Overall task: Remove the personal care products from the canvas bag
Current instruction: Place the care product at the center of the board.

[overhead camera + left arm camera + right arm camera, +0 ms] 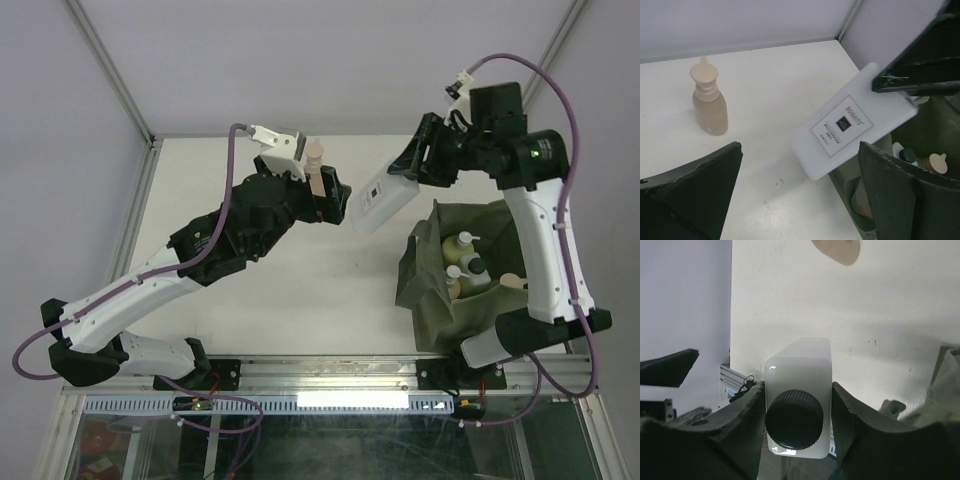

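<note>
- We see the white bottle [385,200] clamped in the right gripper [408,168]. In the right wrist view its fingers [735,430] press on both flat sides, just below the black cap [794,420].
- The capped end sits between the fingers and the bottom end sticks out beyond the fingertips. The label [841,126] faces the left wrist camera.
- The bottle hangs tilted in the air, above the table [330,290] and beside the bag [425,300], clear of its rim.
- Right arm: it rises from its base, bends over the bag, and the wrist points toward the middle of the table.
- Left gripper [333,197]: the fingers [695,195] are spread wide and hold nothing. In the left wrist view the white bottle shows beyond and between them, with a clear gap only on the left.
- Left arm: stretched out across the table, with the wrist aimed at the right gripper.
- A tan pump bottle [709,105] stands upright on the table, beyond the left finger and apart from it. In the top view it stands just behind the left wrist.
- Inside the open bag, below the right forearm, we see a yellow-green bottle [458,245] and a dark-capped bottle [472,265], both upright. Others beside them are partly hidden.
</note>
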Tool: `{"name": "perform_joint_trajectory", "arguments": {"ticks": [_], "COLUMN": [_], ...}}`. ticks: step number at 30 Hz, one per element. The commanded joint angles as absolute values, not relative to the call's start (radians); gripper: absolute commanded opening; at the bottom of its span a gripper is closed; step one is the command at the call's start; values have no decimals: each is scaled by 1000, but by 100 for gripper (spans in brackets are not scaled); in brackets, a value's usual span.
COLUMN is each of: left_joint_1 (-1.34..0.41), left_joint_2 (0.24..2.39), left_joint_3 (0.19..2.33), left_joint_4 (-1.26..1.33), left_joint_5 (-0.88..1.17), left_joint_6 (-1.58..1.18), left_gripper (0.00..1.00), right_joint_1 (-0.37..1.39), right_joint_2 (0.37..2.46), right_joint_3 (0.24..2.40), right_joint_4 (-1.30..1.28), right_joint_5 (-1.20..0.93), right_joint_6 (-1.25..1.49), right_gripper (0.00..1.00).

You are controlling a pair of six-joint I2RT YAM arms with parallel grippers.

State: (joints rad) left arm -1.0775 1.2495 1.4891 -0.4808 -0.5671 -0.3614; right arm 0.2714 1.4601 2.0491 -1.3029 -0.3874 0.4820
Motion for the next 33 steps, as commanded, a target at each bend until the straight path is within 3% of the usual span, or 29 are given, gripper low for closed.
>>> {"name": "perform_joint_trajectory", "arguments": {"ticks": [1,15,33], "left_joint_1": [-1063,-1052,-847], "left_joint_2": [1208,1194,1260], "left_joint_3": [1479,1494,1542], "left_joint_4": [-487,-553,-557], "left_joint_5": [-615,-644,-444], "left_joint_6": [-383,-336,-245], "left_gripper": [99,99,99], "right_joint_1": [353,494,538], "right_joint_2": [1535,1916,2199], "right_joint_3": [2082,2194,2403], "right_joint_4": [-1054,-888,-868], "right_joint_5": [-279,89,153], "right_joint_6": [523,304,212], "right_gripper": [0,0,0]}}
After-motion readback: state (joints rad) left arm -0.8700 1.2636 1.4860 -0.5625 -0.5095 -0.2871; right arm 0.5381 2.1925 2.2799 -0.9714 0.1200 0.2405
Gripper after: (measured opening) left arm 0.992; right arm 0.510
